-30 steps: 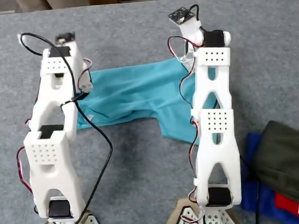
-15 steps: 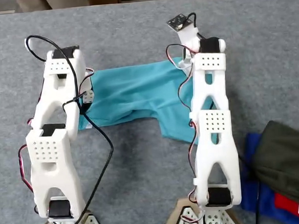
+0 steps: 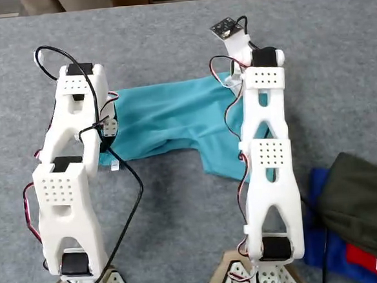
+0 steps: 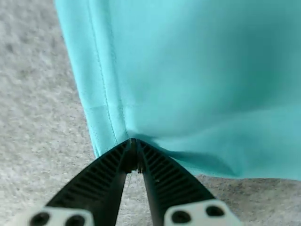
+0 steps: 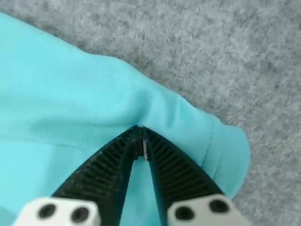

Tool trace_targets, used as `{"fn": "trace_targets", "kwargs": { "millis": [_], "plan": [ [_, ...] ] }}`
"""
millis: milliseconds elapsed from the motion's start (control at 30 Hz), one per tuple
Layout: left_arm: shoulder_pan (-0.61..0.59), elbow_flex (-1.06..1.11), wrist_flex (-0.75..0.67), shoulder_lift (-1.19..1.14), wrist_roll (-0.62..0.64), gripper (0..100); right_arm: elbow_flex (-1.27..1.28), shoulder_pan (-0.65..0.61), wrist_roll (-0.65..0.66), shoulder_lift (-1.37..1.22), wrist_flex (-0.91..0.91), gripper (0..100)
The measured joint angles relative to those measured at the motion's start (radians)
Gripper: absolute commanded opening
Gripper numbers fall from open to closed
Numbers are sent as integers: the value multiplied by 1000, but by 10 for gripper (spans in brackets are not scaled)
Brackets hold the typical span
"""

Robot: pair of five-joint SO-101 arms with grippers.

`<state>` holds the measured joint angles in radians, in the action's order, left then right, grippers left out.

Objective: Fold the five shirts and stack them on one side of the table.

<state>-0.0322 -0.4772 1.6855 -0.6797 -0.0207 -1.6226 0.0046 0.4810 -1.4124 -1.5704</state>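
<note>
A teal shirt (image 3: 167,120) lies partly folded on the grey table (image 3: 169,46), between the two white arms. In the left wrist view my left gripper (image 4: 136,153) is shut on the shirt's hemmed edge (image 4: 103,113), with cloth pinched at the fingertips. In the high view that arm stands over the shirt's left edge. My right gripper (image 5: 141,141) is shut on a fold of the teal shirt (image 5: 94,94) near its corner; in the high view that arm covers the shirt's right side. A flap of the shirt hangs toward the front, beside the right arm.
A pile of shirts sits at the front right: a dark olive one (image 3: 364,203) on top, with blue (image 3: 328,235) and red (image 3: 371,261) cloth under it. The table's back and far left are bare grey felt.
The left arm has drawn back toward the front, pulling the shirt's left edge with it. The right arm shifted slightly left early on, then stayed still.
</note>
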Motion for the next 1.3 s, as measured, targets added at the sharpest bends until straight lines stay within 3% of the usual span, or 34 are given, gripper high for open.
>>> {"fn": "trace_targets", "kwargs": {
  "millis": [333,667,800,1000,1200,1300],
  "plan": [
    [32,180,-6,175,-37,19,0,0,35,0,0,7],
    [35,351,-124,209,-44,19,0,0,35,6,-25,5],
    [35,253,-87,213,-44,19,0,0,-20,84,-97,5],
    [31,-58,-66,226,-44,19,0,28,-57,292,-189,5],
    [-21,-178,-285,17,-44,19,0,89,-57,365,-198,6],
    [-35,-219,-313,-140,-44,19,0,98,-57,358,-198,6]
  ]
}}
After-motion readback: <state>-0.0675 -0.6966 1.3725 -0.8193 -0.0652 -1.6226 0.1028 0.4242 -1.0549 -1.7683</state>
